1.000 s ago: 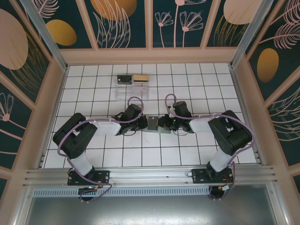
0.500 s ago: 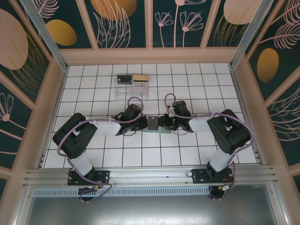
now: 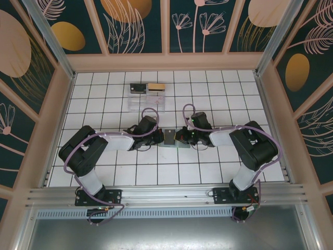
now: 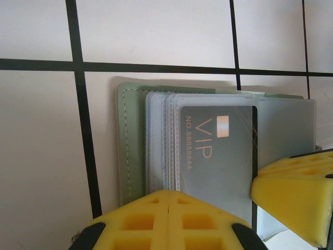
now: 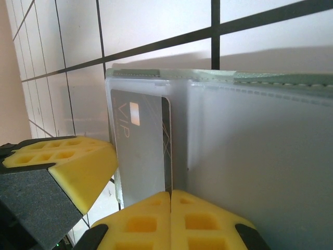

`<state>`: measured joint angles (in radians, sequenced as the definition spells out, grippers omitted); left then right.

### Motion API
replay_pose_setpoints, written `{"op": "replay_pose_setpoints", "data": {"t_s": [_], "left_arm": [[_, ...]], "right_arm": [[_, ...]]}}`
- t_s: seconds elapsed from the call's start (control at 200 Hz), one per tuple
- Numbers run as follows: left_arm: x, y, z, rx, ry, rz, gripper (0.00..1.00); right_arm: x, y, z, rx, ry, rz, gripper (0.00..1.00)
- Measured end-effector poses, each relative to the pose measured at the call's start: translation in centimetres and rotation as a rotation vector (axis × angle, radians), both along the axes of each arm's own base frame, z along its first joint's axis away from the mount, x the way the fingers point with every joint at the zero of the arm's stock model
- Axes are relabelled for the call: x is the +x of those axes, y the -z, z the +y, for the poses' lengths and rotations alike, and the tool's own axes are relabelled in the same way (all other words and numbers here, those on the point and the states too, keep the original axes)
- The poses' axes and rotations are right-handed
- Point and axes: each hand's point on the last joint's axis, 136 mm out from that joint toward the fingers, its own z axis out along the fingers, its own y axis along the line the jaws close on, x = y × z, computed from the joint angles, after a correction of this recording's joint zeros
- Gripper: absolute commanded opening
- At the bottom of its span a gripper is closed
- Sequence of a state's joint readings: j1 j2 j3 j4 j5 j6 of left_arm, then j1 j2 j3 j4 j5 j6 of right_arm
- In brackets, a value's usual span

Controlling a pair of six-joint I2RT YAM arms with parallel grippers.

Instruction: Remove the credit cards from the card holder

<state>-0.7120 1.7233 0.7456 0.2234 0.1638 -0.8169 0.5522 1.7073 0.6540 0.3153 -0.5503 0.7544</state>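
Jaws of both arms pressed together, touching card holder (image 4: 132,151), VIP card (image 4: 216,156) sleeved inside

Overhead view of a white tiled table (image 3: 104,86). Two black robot arms bend inward; the left gripper (image 3: 157,138) and right gripper (image 3: 182,137) flank a small grey-green card holder (image 3: 170,137) at centre. A clear plastic box (image 3: 146,100) sits farther back.
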Motion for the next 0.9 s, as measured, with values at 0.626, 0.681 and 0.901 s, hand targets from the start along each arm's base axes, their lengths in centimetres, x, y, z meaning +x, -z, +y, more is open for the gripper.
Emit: {"op": "replay_pose_setpoints", "data": {"t_s": [0.626,0.681,0.901], "left_arm": [[0.0,0.1,0.1,0.003,-0.005,0.003,0.0],[0.0,0.1,0.1,0.005,-0.005,0.005,0.0],[0.0,0.1,0.1,0.009,-0.005,0.009,0.0]], "right_arm": [[0.4,-0.3,-2.4,0.012,0.041,0.0,0.0],[0.3,-0.3,-2.4,0.013,0.04,0.001,0.0],[0.3,0.0,-2.4,0.01,0.038,0.007,0.0]]}}
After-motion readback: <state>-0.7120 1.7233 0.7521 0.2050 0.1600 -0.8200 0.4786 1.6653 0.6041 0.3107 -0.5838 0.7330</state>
